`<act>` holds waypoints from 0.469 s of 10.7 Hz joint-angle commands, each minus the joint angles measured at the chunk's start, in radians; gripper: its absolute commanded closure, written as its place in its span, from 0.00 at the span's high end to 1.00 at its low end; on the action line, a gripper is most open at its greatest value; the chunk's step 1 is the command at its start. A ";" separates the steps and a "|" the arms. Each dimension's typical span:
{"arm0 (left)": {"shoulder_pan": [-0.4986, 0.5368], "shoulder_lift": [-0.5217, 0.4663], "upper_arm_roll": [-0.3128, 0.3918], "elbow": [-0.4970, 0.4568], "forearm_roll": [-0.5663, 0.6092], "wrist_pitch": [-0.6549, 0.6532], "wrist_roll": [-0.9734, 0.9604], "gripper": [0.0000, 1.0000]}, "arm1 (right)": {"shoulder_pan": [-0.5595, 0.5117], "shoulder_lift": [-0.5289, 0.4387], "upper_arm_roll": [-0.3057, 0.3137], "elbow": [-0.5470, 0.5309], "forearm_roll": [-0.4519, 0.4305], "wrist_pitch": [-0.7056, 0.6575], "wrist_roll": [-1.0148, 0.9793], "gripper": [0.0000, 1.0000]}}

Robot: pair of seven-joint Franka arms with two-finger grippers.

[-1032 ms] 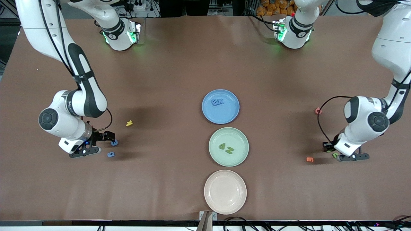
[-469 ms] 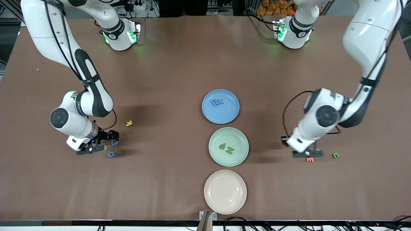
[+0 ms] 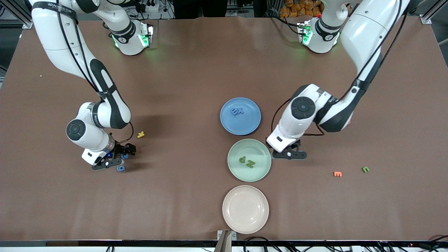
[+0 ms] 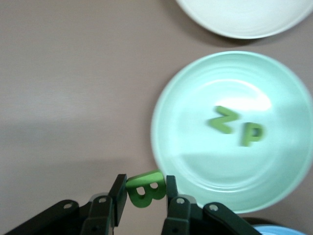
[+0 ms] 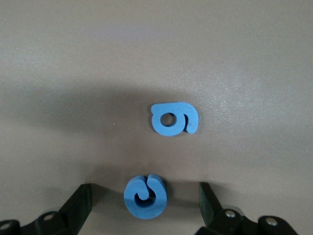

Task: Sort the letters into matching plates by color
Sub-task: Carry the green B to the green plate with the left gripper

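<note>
My left gripper [image 3: 289, 154] hangs just beside the pale green plate [image 3: 263, 170], on the side toward the left arm's end. It is shut on a green letter B [image 4: 145, 188]; the left gripper [image 4: 145, 192] pinches it between both fingers. Two green letters [image 4: 224, 120] lie in the green plate [image 4: 190, 152]. Two blue letters [image 3: 237, 111] lie in the blue plate [image 3: 252, 124]. My right gripper [image 5: 145, 193] stands open low over the table, with a round blue letter [image 5: 145, 197] between its fingers. A second blue letter [image 5: 174, 118] lies close by. Another green letter [image 3: 365, 169] sits toward the left arm's end.
A beige-pink plate [image 3: 245, 224] with nothing in it lies nearest the front camera, in line with the other two. A yellow letter [image 3: 140, 134] rests near the right gripper [image 3: 120, 158]. An orange letter [image 3: 337, 173] lies beside the loose green one.
The left arm has carried the green B from the left arm's end of the table to the green plate's edge. The right gripper has slid a little toward the plates, over the blue letter.
</note>
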 commanded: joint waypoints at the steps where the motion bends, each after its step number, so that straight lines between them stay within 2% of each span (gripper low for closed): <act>1: -0.136 0.087 0.039 0.132 -0.008 0.001 -0.065 0.00 | 0.005 -0.012 -0.001 -0.009 0.007 0.006 -0.013 0.80; 2: -0.158 0.096 0.065 0.135 -0.008 0.021 -0.060 0.00 | 0.004 -0.015 -0.001 -0.017 0.007 0.008 -0.014 0.77; 3: -0.166 0.108 0.070 0.136 -0.008 0.051 -0.063 0.18 | 0.002 -0.020 -0.001 -0.018 0.007 0.008 -0.015 0.75; 4: -0.168 0.117 0.072 0.147 -0.008 0.064 -0.063 0.48 | 0.001 -0.021 -0.001 -0.018 0.007 0.009 -0.015 0.72; 5: -0.165 0.119 0.072 0.153 -0.006 0.065 -0.050 0.99 | 0.001 -0.021 -0.001 -0.018 0.007 0.012 -0.015 0.69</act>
